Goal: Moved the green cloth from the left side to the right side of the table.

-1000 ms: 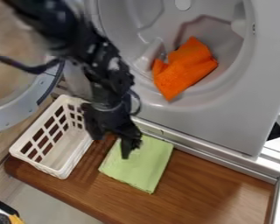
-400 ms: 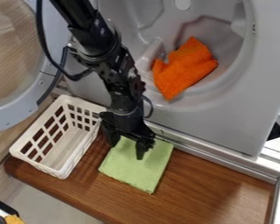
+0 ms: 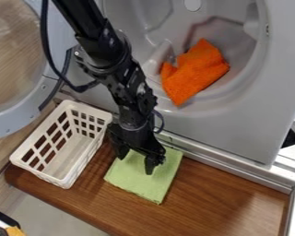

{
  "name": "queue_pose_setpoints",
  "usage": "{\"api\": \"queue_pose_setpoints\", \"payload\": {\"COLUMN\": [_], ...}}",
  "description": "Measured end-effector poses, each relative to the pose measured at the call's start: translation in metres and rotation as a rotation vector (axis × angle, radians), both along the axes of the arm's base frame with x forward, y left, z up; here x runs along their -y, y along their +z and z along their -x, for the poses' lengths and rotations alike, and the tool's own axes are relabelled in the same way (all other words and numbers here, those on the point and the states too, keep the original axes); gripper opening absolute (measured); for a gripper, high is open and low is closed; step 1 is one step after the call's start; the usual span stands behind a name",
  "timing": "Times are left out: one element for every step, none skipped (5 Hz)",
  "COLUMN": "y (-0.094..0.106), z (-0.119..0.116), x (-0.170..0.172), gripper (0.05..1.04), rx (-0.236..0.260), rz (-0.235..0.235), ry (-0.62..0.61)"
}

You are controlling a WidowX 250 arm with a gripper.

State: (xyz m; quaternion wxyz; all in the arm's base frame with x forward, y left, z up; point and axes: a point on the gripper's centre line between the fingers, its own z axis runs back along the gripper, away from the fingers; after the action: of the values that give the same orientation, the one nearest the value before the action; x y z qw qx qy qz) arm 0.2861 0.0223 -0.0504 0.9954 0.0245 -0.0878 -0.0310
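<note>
One black hand [image 3: 136,165], its fingers spread apart, hangs over the green cloth [image 3: 140,184], which lies on the wooden counter [image 3: 215,198] in the frame's lower middle, right of the white basket [image 3: 87,161].

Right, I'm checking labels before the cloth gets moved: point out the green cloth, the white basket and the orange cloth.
Green cloth [image 3: 141,183]: camera view, lower middle.
White basket [image 3: 91,152]: camera view, right side wall.
Orange cloth [image 3: 196,71]: camera view, centre.
</note>
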Motion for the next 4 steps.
{"api": "queue_pose_setpoints", "payload": {"y": [-0.012,-0.015,-0.02,-0.021], "z": [0.006,0.008,0.013,0.017], "x": [0.0,0.0,0.002,0.016], "gripper": [1.001,1.001,1.001,1.001], "rx": [-0.031,-0.027,-0.042,-0.051], "rz": [0.001,0.003,0.009,0.016], "ry": [0.011,0.012,0.01,-0.037]}}
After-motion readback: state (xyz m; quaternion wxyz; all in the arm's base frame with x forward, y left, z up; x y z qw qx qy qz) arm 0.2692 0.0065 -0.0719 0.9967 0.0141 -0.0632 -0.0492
